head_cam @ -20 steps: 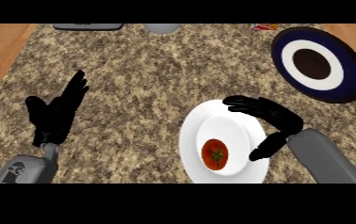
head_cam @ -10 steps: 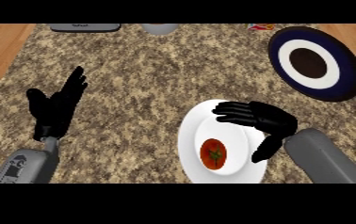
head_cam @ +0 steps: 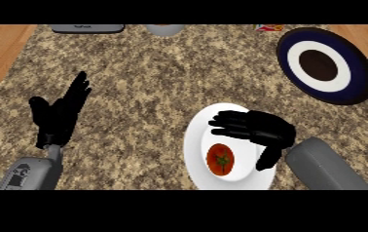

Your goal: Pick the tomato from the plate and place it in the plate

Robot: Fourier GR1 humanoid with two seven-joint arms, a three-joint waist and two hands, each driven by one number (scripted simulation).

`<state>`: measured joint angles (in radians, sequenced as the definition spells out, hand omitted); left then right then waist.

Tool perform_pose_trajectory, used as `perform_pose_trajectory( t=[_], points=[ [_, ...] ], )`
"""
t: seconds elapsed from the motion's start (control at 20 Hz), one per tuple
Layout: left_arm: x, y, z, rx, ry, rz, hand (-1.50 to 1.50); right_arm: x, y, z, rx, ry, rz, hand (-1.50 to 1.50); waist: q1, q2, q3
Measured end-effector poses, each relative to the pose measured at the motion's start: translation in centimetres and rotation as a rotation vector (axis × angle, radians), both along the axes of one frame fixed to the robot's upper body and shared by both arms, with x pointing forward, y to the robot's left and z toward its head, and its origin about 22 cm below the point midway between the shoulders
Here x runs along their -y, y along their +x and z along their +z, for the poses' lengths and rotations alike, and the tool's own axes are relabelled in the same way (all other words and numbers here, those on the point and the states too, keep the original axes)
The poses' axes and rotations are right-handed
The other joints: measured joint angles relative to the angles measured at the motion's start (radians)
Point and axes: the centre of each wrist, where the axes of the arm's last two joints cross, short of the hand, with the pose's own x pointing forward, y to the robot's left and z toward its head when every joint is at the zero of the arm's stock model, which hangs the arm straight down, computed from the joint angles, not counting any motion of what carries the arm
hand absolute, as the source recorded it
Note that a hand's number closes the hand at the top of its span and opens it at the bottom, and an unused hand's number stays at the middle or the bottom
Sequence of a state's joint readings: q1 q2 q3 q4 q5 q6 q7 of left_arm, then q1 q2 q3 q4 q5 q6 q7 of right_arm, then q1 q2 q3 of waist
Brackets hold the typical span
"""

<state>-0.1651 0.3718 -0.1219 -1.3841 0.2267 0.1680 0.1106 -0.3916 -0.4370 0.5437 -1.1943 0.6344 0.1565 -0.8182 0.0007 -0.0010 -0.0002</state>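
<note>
A red tomato point(head_cam: 220, 160) with a green stem lies on the white plate point(head_cam: 198, 137) at the counter's near edge. My right hand point(head_cam: 260, 129) hangs open over that plate, its fingers stretched left just beyond the tomato and its thumb down beside the tomato's right. Nothing is in its grasp. A dark blue plate point(head_cam: 290, 50) with a white ring and black centre sits at the far right. My left hand point(head_cam: 60, 115) rests open at the left, fingers up.
Along the counter's far edge stand a grey appliance point(head_cam: 87, 28), a pale bowl point(head_cam: 165, 29) and a small red packet point(head_cam: 268, 28). Wooden floor shows past the counter's left edge point(head_cam: 14, 41).
My right hand has slid left over the white plate, closing in on the tomato. The left hand has barely shifted.
</note>
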Motion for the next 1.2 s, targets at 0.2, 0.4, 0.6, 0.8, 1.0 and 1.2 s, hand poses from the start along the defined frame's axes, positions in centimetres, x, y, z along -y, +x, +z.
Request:
perform_pose_trajectory(
  t=[0.2, 0.4, 0.6, 0.8, 1.0, 1.2],
  points=[
    [0.2, -0.1, -0.2, -0.007, -0.006, 0.003, 0.00, -1.4, -0.2, -0.1, 0.010, -0.058, 0.005, -1.50, 0.001, 0.000, 0.000],
    [-0.5, -0.2, 0.0, -0.003, -0.004, 0.000, 0.00, -2.3, -0.4, 0.3, 0.010, -0.095, -0.001, -1.50, 0.001, 0.000, 0.000],
    [-0.3, -0.1, -0.2, -0.008, -0.004, -0.001, 0.00, -3.8, -1.0, -0.8, 0.029, -0.117, -0.014, -1.50, 0.001, 0.001, 0.000],
    [0.0, 0.0, 0.3, -0.002, -0.005, -0.001, 0.00, -4.7, -0.7, -1.3, 0.044, -0.134, -0.020, -1.50, 0.002, 0.000, 0.000],
    [0.3, 0.1, 0.8, -0.005, 0.000, -0.001, 0.00, -5.0, -0.8, -1.5, 0.074, -0.160, -0.019, -1.50, 0.002, -0.003, -0.003],
    [0.1, 0.7, 0.6, -0.004, 0.001, -0.002, 0.00, -6.2, -1.1, -1.6, 0.094, -0.207, 0.016, 1.50, 0.000, -0.006, -0.007]
  ],
)
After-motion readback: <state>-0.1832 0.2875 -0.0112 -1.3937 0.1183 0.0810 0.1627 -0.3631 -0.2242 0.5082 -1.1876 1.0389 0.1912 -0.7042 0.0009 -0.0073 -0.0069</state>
